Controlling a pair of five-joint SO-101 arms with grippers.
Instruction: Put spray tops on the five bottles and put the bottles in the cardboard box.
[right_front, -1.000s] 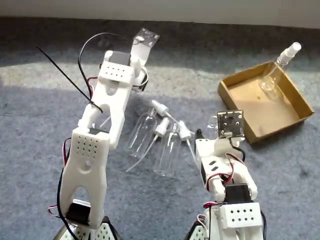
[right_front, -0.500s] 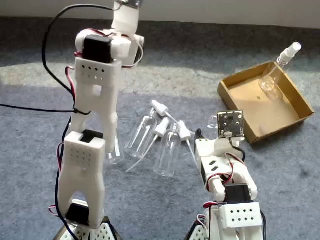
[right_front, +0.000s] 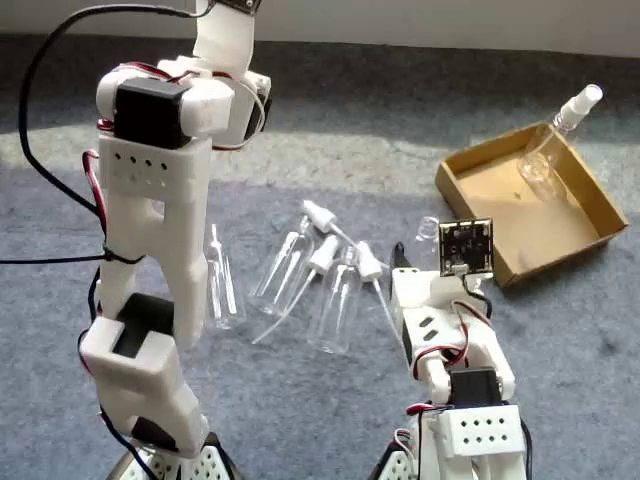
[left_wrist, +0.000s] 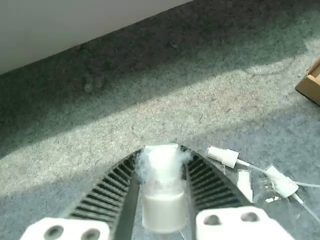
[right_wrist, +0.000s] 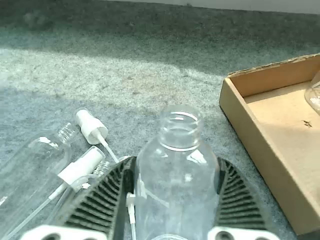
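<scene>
My left gripper (left_wrist: 162, 152) is shut on a white spray top (left_wrist: 162, 195), held high above the grey carpet; the left arm (right_front: 160, 150) rises to the far edge of the high view. My right gripper (right_wrist: 175, 162) is shut on a clear bottle (right_wrist: 177, 175) with an open neck, and the bottle's mouth (right_front: 427, 231) shows near the cardboard box (right_front: 480, 200). Between the arms lie clear bottles (right_front: 335, 295) (right_front: 283, 262) with loose spray tops (right_front: 320, 215) (right_front: 368, 262) across them. Another clear bottle (right_front: 222, 290) lies beside the left arm.
One bottle with a spray top (right_front: 552, 150) leans in the far corner of the cardboard box, which sits at the right. A pale wall (left_wrist: 75, 25) borders the carpet at the far side. Sunlit carpet stretches beyond the bottles.
The left arm has lifted and swung toward the far side, taking its gripper up toward the top edge of the high view. The right arm has hardly moved.
</scene>
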